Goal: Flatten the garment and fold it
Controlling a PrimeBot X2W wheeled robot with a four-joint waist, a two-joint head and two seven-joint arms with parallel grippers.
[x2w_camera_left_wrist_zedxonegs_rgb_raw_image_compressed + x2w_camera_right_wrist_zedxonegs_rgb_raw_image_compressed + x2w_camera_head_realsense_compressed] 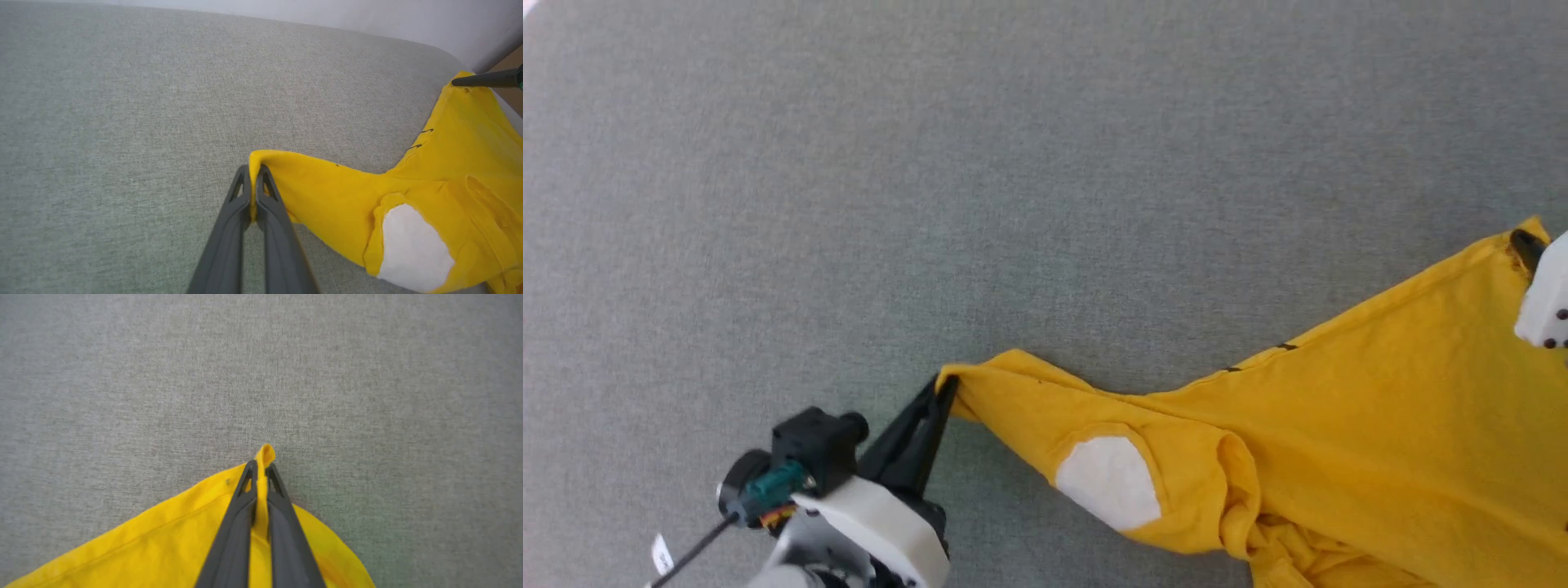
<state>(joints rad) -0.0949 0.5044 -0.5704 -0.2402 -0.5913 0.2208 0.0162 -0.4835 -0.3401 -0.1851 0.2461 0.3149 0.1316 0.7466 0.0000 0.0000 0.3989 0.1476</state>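
On the grey cloth-covered desk (pixel 931 163), toward the lower right of the head view, the garment (pixel 1339 425) lies stretched between the two hands. Its yellow cloth is cut off by the right and bottom edges of that view, so the full outline cannot be followed. The left hand (pixel 943 388) is clenched on one pointed corner of the cloth; in the left wrist view a thin yellow fold is pinched between its dark fingers (pixel 237 204). The right hand (pixel 259 465) is likewise clenched on another corner, and a small yellow tip stands out above its fingertips. In the head view this hand is mostly beyond the right edge. Near the lower middle of the garment the cloth is bunched in folds beside a white patch (pixel 1109 482). Two short black marks (pixel 1258 358) sit on the upper seam; the rest of the print is hard to make out
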